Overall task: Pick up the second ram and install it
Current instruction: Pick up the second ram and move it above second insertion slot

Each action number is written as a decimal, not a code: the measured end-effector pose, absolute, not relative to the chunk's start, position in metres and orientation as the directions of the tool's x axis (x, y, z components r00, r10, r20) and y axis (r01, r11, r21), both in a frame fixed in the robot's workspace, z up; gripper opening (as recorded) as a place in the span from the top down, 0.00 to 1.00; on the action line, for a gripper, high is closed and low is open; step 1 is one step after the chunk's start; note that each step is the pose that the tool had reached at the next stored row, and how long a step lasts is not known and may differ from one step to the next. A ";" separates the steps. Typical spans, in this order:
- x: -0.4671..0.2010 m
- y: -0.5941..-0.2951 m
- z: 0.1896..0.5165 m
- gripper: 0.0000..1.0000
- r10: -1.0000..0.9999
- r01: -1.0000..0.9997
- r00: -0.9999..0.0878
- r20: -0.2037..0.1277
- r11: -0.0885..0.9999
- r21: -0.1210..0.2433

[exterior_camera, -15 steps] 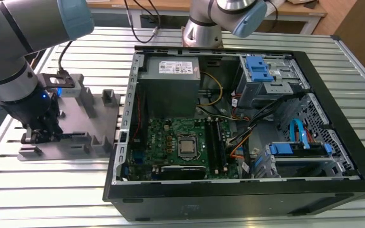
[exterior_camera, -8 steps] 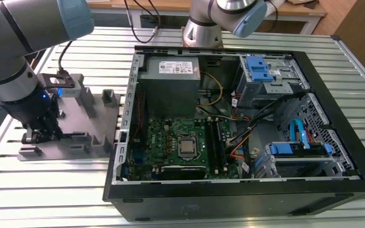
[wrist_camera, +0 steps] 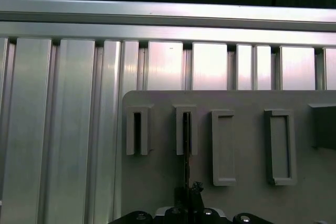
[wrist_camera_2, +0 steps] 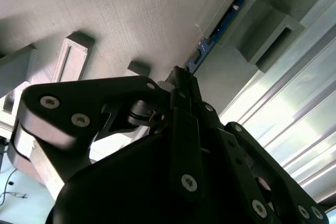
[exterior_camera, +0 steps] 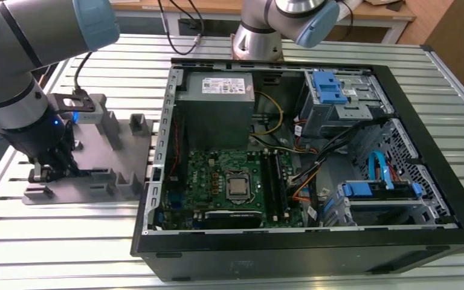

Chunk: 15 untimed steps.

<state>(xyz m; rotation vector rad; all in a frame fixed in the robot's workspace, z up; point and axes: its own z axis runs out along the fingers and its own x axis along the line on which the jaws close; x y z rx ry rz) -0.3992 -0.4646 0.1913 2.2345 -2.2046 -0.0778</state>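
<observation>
Gripper [wrist_camera_2: 177, 73] nipped shut on the second ram [wrist_camera_2: 207, 40], edge-on in the fixture [wrist_camera_2: 131, 14], end hidden

A thin, flat, long and narrow dark blue-green memory stick, the second ram [wrist_camera_2: 216, 29], stands on its long edge in a narrow slot of the grey plastic fixture block [wrist_camera_2: 131, 14]; the first wrist view shows it edge-on as a thin dark line [wrist_camera: 186, 145]

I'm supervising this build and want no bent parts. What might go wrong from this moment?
The claw is shut on one end of the second ram, which sits in a narrow fixture slot; an off-centre pull might tilt or jam it. Loose cables crowd the motherboard, so it may snag there.
</observation>
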 end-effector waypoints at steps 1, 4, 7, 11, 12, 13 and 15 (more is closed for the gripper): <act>-0.399 -0.465 0.191 0.86 -0.999 -0.999 0.013 -0.034 -0.014 0.036; -0.399 -0.465 0.191 0.86 -0.999 -0.999 0.013 -0.034 -0.014 0.036; -0.399 -0.465 0.191 0.86 -0.999 -0.999 0.013 -0.034 -0.014 0.036; -0.399 -0.465 0.193 0.86 -0.999 -0.999 0.013 -0.034 -0.014 0.036; -0.399 -0.465 0.193 0.86 -0.999 -0.999 0.013 -0.034 -0.014 0.036; -0.399 -0.465 0.194 0.86 -0.999 -0.999 0.013 -0.034 -0.014 0.036; -0.399 -0.465 0.196 0.86 -0.999 -0.999 0.013 -0.034 -0.014 0.036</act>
